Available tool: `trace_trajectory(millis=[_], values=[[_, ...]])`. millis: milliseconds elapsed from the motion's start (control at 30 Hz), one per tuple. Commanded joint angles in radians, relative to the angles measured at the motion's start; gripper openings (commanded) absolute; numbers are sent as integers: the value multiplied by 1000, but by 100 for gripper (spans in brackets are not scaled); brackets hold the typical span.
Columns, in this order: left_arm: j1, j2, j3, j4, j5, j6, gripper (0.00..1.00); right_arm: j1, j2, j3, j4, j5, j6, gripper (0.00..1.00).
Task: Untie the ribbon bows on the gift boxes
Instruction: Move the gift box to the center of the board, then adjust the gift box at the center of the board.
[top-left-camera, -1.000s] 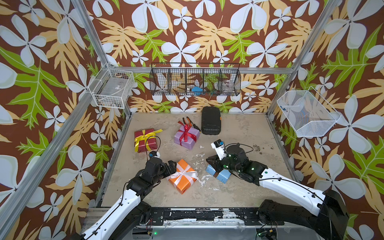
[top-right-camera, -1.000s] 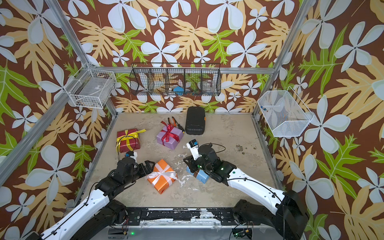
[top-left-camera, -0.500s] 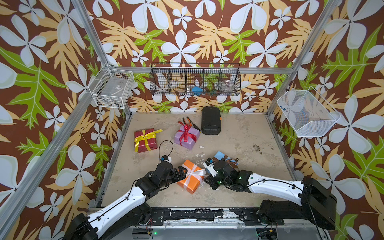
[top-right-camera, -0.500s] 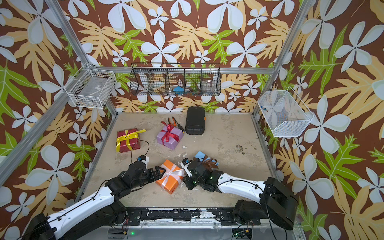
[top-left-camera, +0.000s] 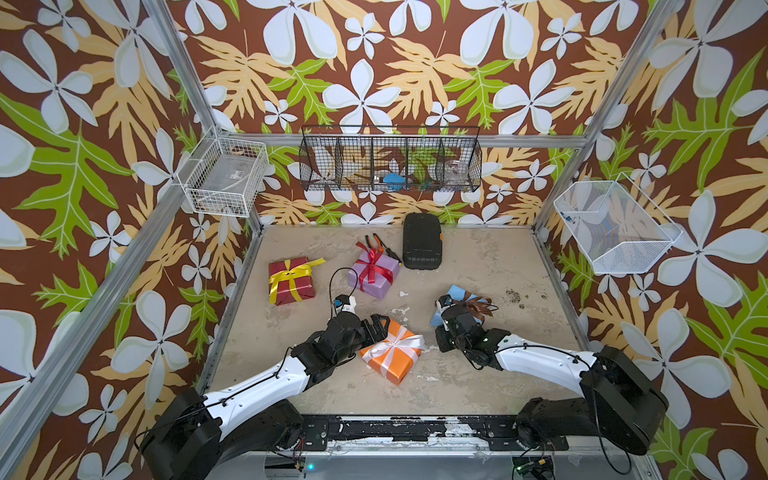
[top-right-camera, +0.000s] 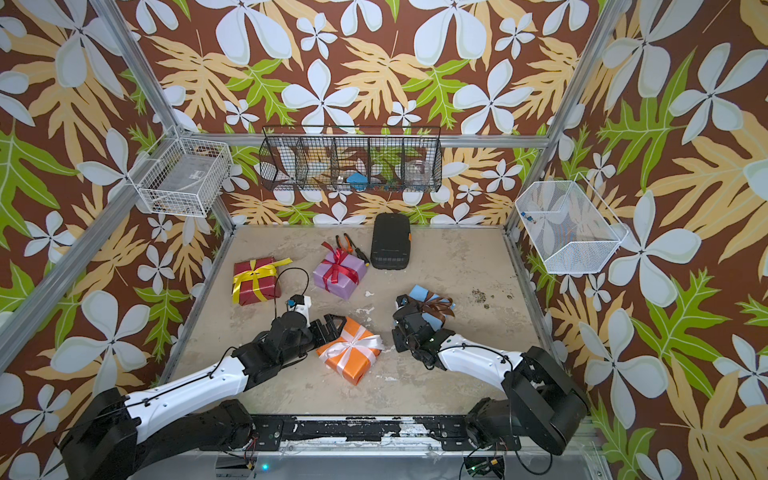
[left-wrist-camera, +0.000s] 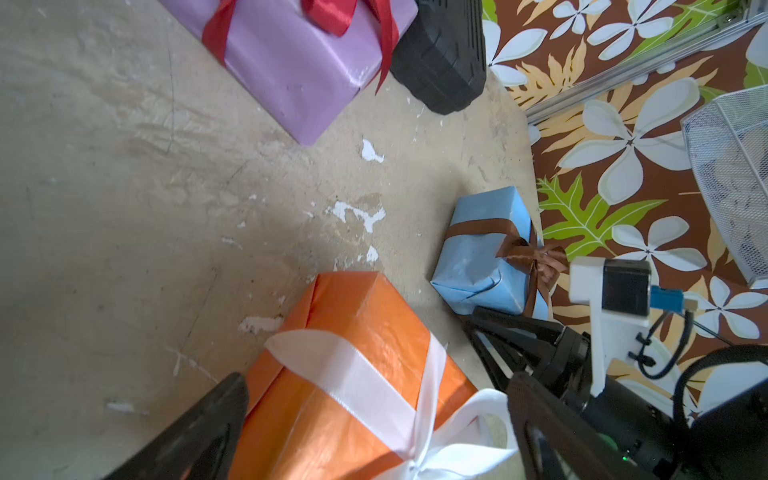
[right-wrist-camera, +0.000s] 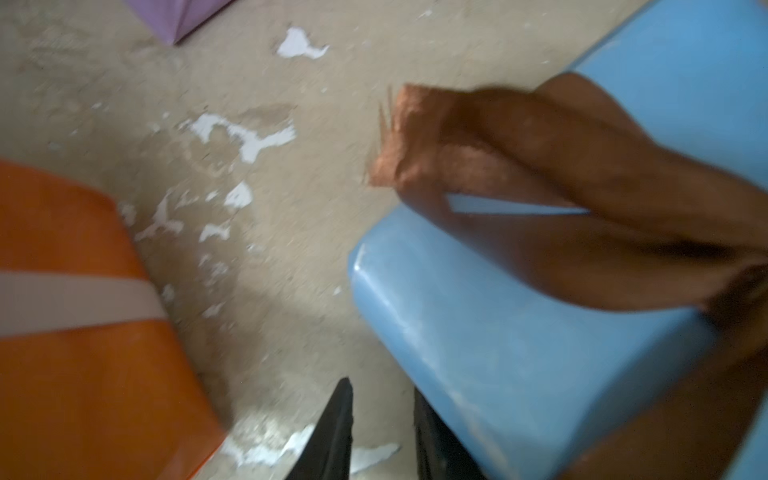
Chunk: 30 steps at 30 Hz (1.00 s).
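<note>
Orange gift box (top-left-camera: 405, 365) diagonal, white bow (top-left-camera: 399, 344) upward

Orange box (top-left-camera: 395, 359), white bow (top-left-camera: 397, 343), and light blue box (left-wrist-camera: 478, 257), brown bow (left-wrist-camera: 532, 253), lie nearest. Lilac box (top-left-camera: 380, 280) and dark red box (top-left-camera: 291, 286) sit behind, bows tied.

Both top views are bright, evenly lit and sharp, with only soft shadows on the counter (top-left-camera: 478, 266). The left wrist view is crisp. The right wrist view is blurred: light blue box (right-wrist-camera: 519, 332) and brown ribbon (right-wrist-camera: 582, 174) smear.
</note>
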<state>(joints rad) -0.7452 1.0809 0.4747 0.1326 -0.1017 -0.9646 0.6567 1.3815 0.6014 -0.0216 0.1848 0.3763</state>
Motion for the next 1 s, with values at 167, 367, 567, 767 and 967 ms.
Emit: trace_trajectory(millis=[167, 367, 567, 767, 967], values=[[2, -21, 57, -98, -145, 121, 100, -43, -55, 73, -57, -83, -102, 41], [2, -144, 45, -223, -102, 121, 95, 13, -232, 2, -117, -206, -45, 43], [1, -229, -42, -304, 45, 40, 81, 129, -280, -22, -240, -162, 20, 43], [0, -305, -167, -201, 186, -73, 85, 209, -267, -37, -250, -162, 30, 43], [0, -264, -169, -47, 180, -100, 86, 226, -240, -15, -218, -180, -20, 42]])
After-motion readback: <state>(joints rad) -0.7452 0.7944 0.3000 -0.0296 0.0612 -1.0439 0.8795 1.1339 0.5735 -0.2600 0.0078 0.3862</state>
